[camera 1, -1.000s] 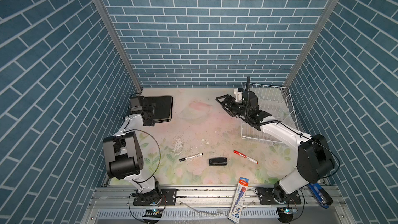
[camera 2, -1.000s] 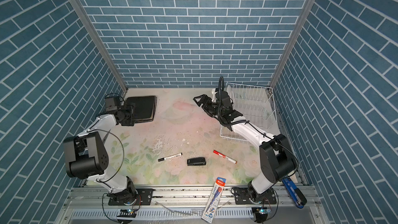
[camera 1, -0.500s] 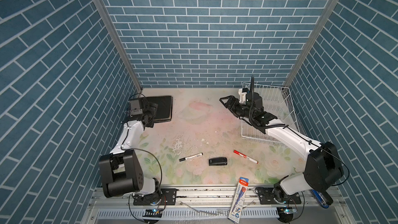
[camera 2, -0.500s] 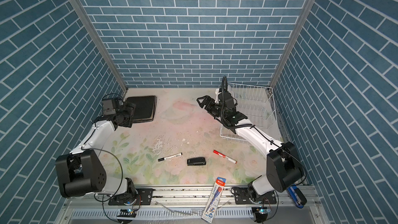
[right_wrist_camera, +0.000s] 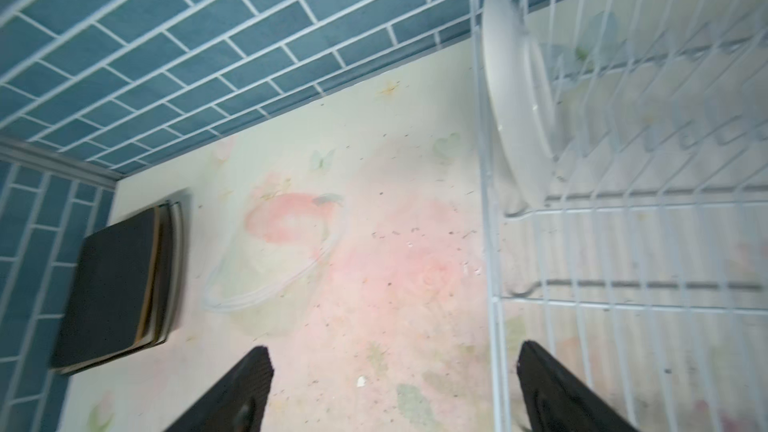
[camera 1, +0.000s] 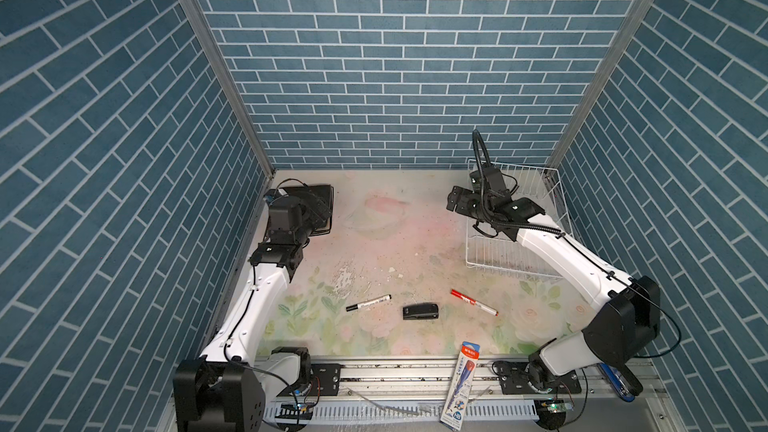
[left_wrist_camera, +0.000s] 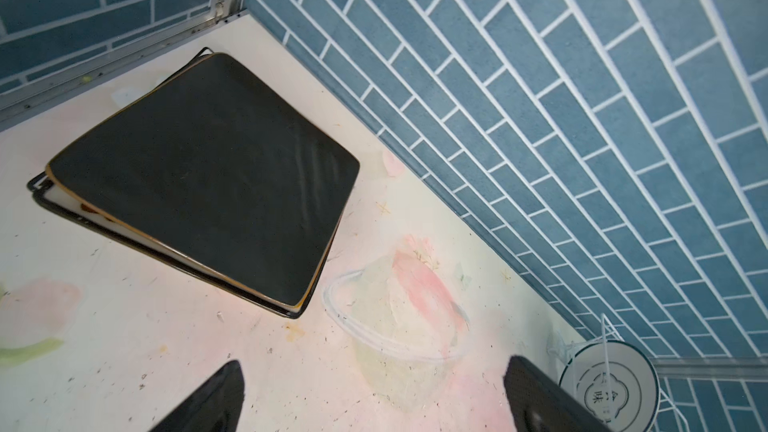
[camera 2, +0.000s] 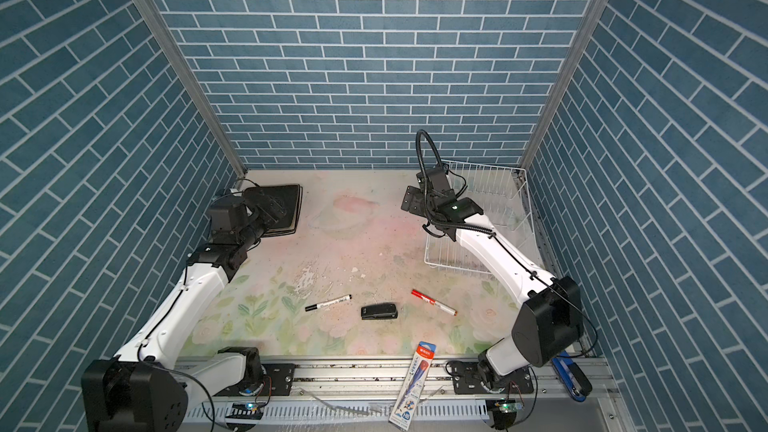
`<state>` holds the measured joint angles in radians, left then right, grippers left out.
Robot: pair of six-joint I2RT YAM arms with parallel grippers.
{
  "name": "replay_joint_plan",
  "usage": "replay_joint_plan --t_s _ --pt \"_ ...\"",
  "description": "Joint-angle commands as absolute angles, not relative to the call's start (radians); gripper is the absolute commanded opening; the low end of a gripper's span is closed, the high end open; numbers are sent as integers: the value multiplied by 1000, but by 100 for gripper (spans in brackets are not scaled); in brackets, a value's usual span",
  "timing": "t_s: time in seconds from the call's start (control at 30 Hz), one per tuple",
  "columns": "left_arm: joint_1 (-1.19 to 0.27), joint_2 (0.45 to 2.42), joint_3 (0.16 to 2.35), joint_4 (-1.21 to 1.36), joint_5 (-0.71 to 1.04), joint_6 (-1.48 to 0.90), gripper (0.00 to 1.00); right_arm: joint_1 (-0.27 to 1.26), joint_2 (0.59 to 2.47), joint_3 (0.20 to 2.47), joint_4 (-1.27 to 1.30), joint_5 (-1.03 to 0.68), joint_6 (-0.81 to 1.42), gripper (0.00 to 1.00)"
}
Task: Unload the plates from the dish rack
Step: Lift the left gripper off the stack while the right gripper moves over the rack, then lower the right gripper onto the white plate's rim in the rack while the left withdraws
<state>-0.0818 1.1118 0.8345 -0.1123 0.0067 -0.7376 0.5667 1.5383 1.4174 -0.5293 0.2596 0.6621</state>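
We've got both jaws wide and empty, four plates stacked point(left_wrist_camera: 203, 176) by the left wall, the last round plate point(right_wrist_camera: 515, 97) upright in the dish rack point(camera 1: 536, 251), where a careless right gripper point(right_wrist_camera: 395, 392) could snag wire.

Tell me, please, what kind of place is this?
Probably a robot test cell dressed as a kitchen, not a real one. Walls of blue brick-pattern panels in metal frames enclose a flowered table; two arms are bolted to a front rail; a dish rack stands at the right.
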Motion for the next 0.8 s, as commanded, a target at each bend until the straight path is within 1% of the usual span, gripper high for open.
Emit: replay_joint_plan --t_s 0.0,0.07,0.17,0.37,0.6,0.77 --pt "-133 1112 774 28 -43 -652 100 571 1636 1541 -767 511 545 94" --pt "-166 1125 746 77 -46 -650 100 571 1713 1622 -837 595 521 96" --pt "-205 1159 724 132 -35 -640 100 571 1819 1721 -882 673 473 97" --pt "-266 1212 718 202 -39 -662 100 563 1997 1885 -899 765 395 94" --pt "-309 1267 750 196 -29 -653 100 526 2141 2041 -922 804 372 87" --pt "-315 1283 761 183 -36 -659 100 489 2175 2079 -913 783 368 76"
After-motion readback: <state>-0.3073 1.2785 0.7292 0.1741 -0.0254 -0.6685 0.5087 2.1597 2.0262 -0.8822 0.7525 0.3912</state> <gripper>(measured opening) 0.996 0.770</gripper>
